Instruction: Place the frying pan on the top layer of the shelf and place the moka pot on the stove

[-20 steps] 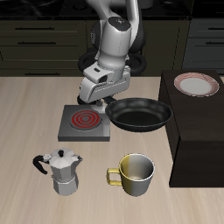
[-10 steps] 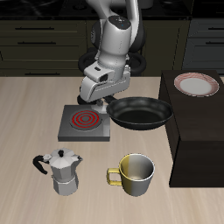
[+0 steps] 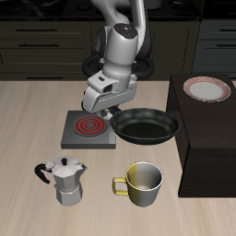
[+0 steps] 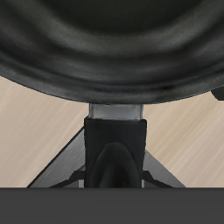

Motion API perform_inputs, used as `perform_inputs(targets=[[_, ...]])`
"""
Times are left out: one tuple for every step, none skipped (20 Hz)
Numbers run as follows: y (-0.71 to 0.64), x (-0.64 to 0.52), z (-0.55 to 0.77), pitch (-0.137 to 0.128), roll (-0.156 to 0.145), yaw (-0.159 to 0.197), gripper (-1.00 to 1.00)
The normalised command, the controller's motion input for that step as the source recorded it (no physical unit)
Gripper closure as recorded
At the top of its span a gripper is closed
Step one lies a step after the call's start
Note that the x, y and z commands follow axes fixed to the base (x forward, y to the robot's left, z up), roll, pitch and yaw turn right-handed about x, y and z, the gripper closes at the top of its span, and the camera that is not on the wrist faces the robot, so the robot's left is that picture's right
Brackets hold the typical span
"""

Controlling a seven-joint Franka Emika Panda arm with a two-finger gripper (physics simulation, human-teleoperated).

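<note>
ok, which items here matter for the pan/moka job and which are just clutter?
Job: frying pan, held at its handle by the gripper; shelf; moka pot; stove.
Clutter: yellowish mug; pink-rimmed plate on the shelf top.

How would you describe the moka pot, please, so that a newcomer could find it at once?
Start from the flat grey square stove with its red spiral coil and come towards the table's front edge. There stands the small faceted silver moka pot, beside a yellowish metal mug. Its black side handle and black lid knob set it apart.
</note>
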Motion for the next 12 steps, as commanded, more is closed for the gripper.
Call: perform_inputs(targets=[[-0.01,0.15,-0.08,-0.006,-0.027,-0.006,1.0],[0.04,0.07,-0.11,0.004,0.01,0.008,1.0],[0.05,0.1,-0.17,0.036,0.015,-0.028,1.0],[0.13,0.13,-0.19,-0.006,0.01,0.115,1.0],[-0.2,0.26,0.03,0.022,-0.079,-0.149,1.0],[-0.07,0.15,0.01,-0.006,-0.058,-0.035,1.0],[0.02,0.01,-0.01,0.0,0.007,0.045,1.0],[-0.04,0.0,0.02,0.008,-0.014,-0.051,1.0],[0.18,-0.02,-0.06,-0.005,0.029,0.01,1.0],[0.18,0.05,-0.08,0.022,0.075,0.01,1.0],[0.38,-0.08,-0.15,-0.004,0.001,0.044,1.0],[0.31,-0.08,-0.07,0.013,0.046,0.019,1.0]])
